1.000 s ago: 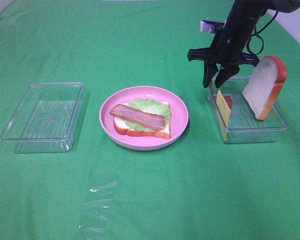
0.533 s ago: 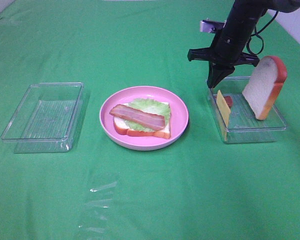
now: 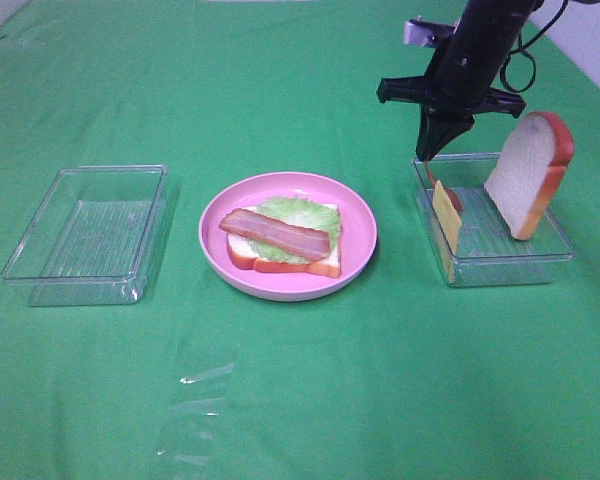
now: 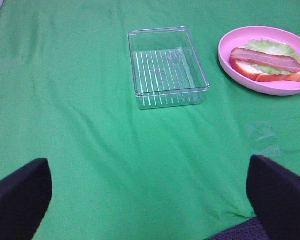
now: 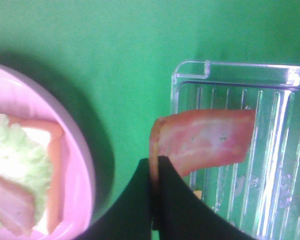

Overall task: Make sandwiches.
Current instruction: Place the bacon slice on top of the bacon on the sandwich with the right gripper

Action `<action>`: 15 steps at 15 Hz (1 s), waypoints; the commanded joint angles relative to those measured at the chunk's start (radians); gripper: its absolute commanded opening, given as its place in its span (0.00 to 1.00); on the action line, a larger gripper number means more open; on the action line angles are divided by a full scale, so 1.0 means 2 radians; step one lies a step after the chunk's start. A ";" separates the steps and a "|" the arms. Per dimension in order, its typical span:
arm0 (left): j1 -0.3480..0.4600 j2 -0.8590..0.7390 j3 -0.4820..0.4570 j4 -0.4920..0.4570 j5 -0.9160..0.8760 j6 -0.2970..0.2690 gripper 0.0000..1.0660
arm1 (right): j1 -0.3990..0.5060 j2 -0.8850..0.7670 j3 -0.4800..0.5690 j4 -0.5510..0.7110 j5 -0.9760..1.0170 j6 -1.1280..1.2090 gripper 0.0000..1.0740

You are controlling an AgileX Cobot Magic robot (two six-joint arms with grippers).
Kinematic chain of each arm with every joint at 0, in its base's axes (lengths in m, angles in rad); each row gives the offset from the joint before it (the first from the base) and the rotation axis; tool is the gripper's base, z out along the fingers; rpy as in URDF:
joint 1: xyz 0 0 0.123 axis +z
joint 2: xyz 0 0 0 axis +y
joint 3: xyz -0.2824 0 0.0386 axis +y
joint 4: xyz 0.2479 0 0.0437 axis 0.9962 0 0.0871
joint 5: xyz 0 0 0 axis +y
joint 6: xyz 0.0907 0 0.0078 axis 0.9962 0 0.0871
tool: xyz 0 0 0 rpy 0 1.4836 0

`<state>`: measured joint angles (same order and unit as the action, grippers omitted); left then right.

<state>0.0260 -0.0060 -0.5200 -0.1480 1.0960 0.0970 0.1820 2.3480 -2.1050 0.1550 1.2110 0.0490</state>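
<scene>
- Right gripper (image 3: 432, 152) over the rear, plate-side corner of the right-hand clear tray (image 3: 500, 282); fingers pointing down, pinched tight together.
- Clamped between them: one end of a bacon strip (image 5: 205, 137). Rest of it hanging over that corner, lower end seemingly down inside the tray.
- Same tray: yellow cheese slice (image 3: 445, 218) on edge along the wall nearest the plate; bread slice (image 3: 528, 175) propped upright toward the far right side.
- Sandwich (image 3: 280, 262) part-built, lying on the pink plate (image 3: 365, 215) mid-table: bread base, green lettuce (image 3: 298, 212), one rasher (image 3: 275, 234) laid across the top.
- Second clear tray (image 3: 32, 225) left of the plate, apart from it.
- Left gripper (image 4: 147, 175) spread wide, nothing between the fingers, hovering over the green cloth (image 3: 300, 400).
</scene>
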 commanded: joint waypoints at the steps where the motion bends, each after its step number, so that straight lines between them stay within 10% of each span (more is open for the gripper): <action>1: -0.004 -0.009 0.001 -0.006 -0.008 -0.003 0.92 | -0.001 -0.032 -0.002 0.022 0.052 0.003 0.00; 6: -0.004 -0.009 0.001 -0.008 -0.008 -0.003 0.92 | 0.000 -0.097 0.003 0.095 0.060 -0.045 0.00; 11: -0.004 -0.009 0.001 -0.008 -0.008 -0.003 0.92 | 0.001 -0.159 0.168 0.376 -0.013 -0.210 0.00; 15: -0.004 -0.009 0.001 -0.008 -0.008 -0.006 0.92 | 0.025 -0.161 0.254 0.465 -0.033 -0.290 0.00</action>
<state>0.0260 -0.0060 -0.5200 -0.1580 1.0960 0.0960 0.2230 2.0340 -1.6070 1.0500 1.1470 -0.4950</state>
